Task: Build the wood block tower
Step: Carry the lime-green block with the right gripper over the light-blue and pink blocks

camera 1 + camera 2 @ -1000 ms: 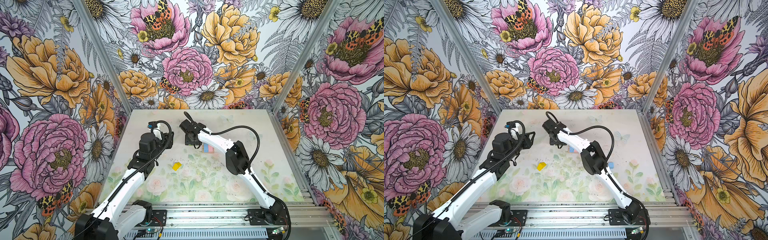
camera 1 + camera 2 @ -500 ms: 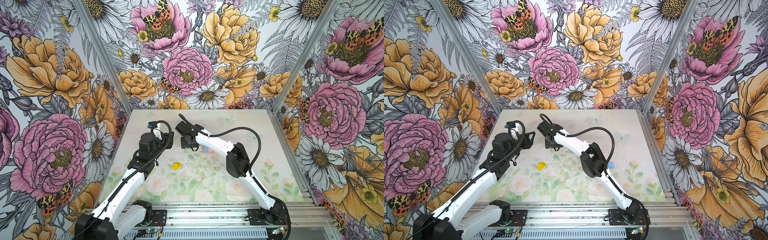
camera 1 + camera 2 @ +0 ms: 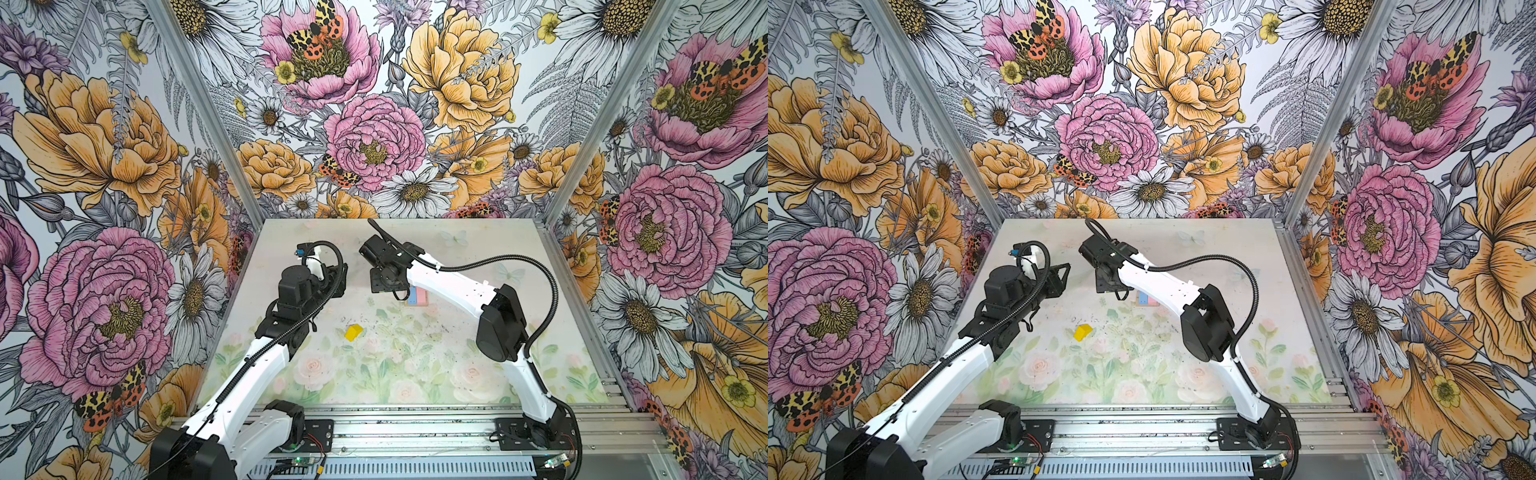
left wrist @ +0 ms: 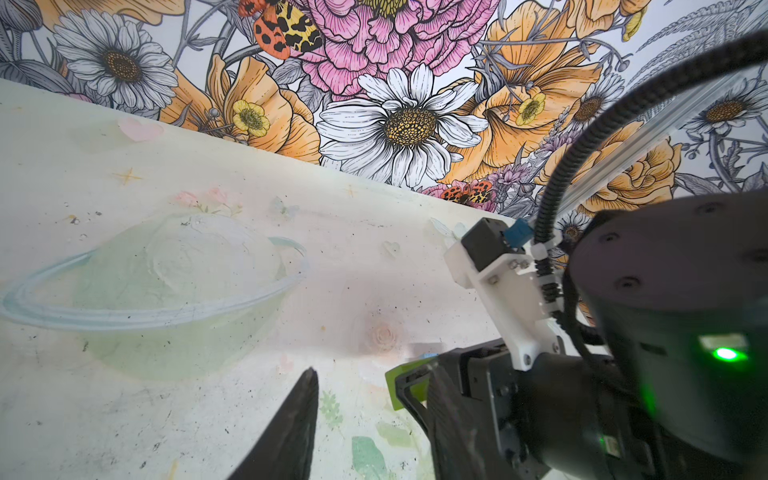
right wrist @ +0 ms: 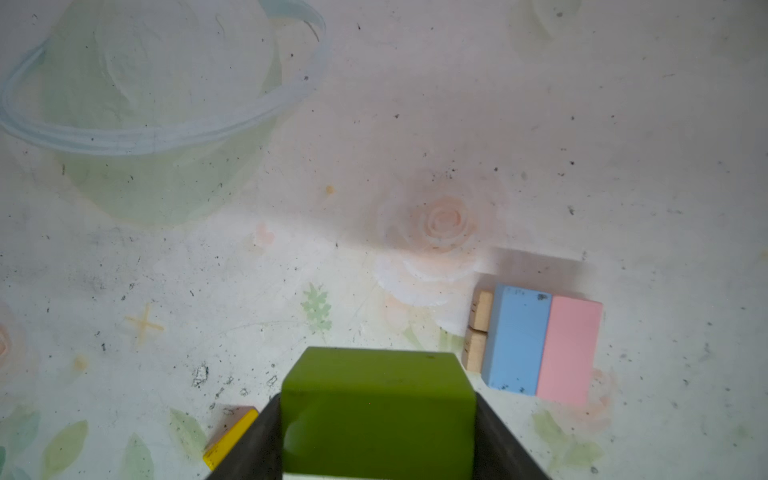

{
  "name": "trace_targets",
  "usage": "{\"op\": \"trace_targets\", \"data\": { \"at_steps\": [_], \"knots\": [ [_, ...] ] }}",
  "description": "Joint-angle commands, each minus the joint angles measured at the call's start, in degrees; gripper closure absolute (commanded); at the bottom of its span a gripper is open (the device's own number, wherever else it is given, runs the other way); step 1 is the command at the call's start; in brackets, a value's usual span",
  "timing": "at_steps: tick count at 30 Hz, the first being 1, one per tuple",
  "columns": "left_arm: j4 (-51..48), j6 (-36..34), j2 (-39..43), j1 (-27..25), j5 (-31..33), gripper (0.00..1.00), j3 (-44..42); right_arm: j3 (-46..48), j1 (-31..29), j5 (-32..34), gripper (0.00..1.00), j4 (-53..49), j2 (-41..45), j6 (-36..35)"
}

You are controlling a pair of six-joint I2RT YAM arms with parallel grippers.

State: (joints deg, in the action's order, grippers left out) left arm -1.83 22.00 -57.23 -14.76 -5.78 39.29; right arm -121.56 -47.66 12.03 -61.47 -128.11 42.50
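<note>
My right gripper (image 5: 376, 405) is shut on the green brick (image 5: 376, 411), holding it above the table just beside the low stack. That stack is two tan planks (image 5: 478, 332) with a light blue brick (image 5: 517, 338) and a pink brick (image 5: 567, 349) lying side by side on them. In both top views the stack (image 3: 417, 296) (image 3: 1147, 300) peeks out under the right arm. The yellow roof piece (image 3: 353, 332) (image 3: 1082, 332) lies alone nearer the front. My left gripper (image 4: 373, 366) is open and empty, facing the right gripper (image 3: 392, 286) from the left.
The back wall (image 3: 374, 166) stands a short way behind both grippers. The right arm's elbow (image 3: 498, 324) hangs over the right middle of the table. The rail (image 3: 415, 428) with both arm bases runs along the front edge.
The right gripper with the green brick swung slightly left, then came back toward the stack. The left arm has not moved.
</note>
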Motion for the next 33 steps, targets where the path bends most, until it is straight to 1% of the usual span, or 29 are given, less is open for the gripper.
{"op": "trace_targets", "data": {
  "at_steps": [1,8,9,15,21,33],
  "knots": [
    [1.03,-0.22,-0.45,0.24,-1.47,0.56,-0.36,3.11,0.72,1.99,0.77,0.61,3.72,0.92],
    [1.21,-0.03,-0.60,0.13,-1.76,0.56,-0.35,14.72,2.21,0.54,0.76,7.67,9.65,3.13],
    [1.29,0.06,-0.74,0.17,-1.85,0.56,-0.43,16.25,3.79,0.60,0.76,8.36,10.55,3.31],
    [1.74,0.38,-1.94,0.37,-2.61,0.56,-0.29,21.79,5.28,0.56,0.77,10.99,13.12,3.81],
    [2.16,0.76,-2.88,0.65,-2.26,0.56,-0.36,25.58,6.38,-0.75,0.77,14.53,13.59,3.35],
    [1.75,0.85,-3.85,0.96,-2.07,0.56,-0.18,26.77,7.40,-1.18,0.77,15.81,12.91,2.48]
  ]
}}
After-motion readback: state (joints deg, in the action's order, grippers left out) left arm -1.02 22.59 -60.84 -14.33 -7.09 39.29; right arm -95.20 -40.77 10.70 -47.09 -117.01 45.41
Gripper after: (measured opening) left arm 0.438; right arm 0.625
